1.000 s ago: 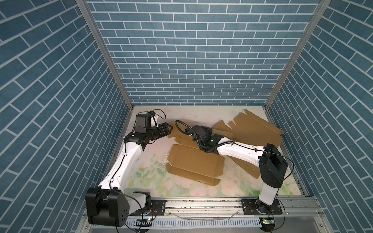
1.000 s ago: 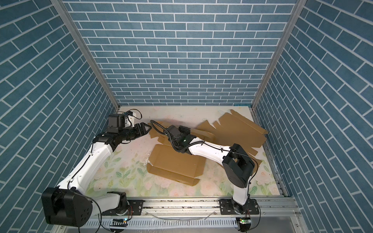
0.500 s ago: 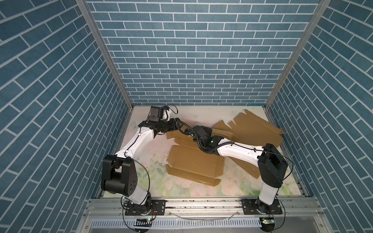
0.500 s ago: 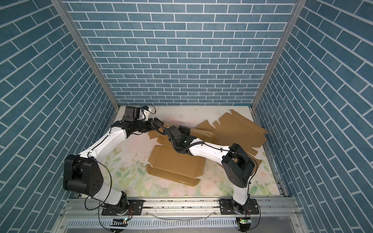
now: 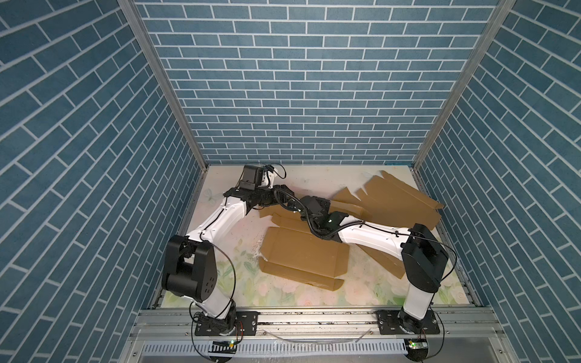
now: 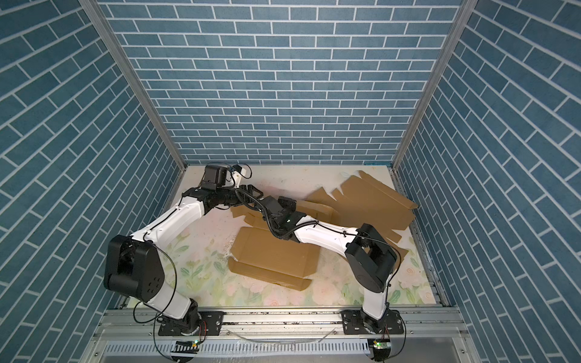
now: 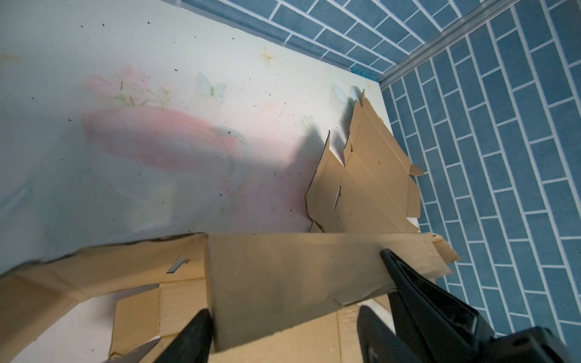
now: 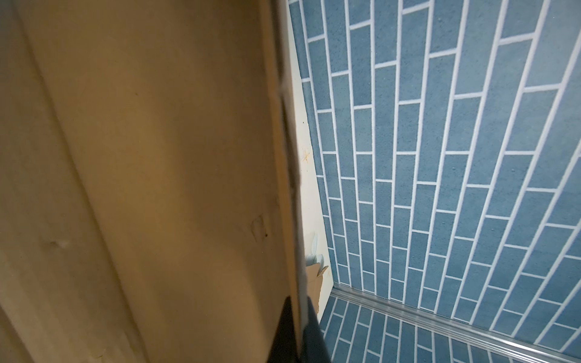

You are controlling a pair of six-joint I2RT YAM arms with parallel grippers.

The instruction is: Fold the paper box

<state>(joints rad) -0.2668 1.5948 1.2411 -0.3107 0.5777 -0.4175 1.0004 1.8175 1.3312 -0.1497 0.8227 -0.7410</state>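
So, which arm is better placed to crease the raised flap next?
Left, probably. The left gripper is open at the raised flap of the paper box, while the right gripper is shut on that flap's edge, holding it.

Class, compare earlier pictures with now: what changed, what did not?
The left gripper swung toward the middle; its open jaws now straddle the raised flap of the brown cardboard box. The right gripper stayed shut on the box; the spare flat cardboard sheet stayed put.

Right tool (image 8: 298, 309) mostly cut off; paper box (image 8: 141, 188) blurred close up.
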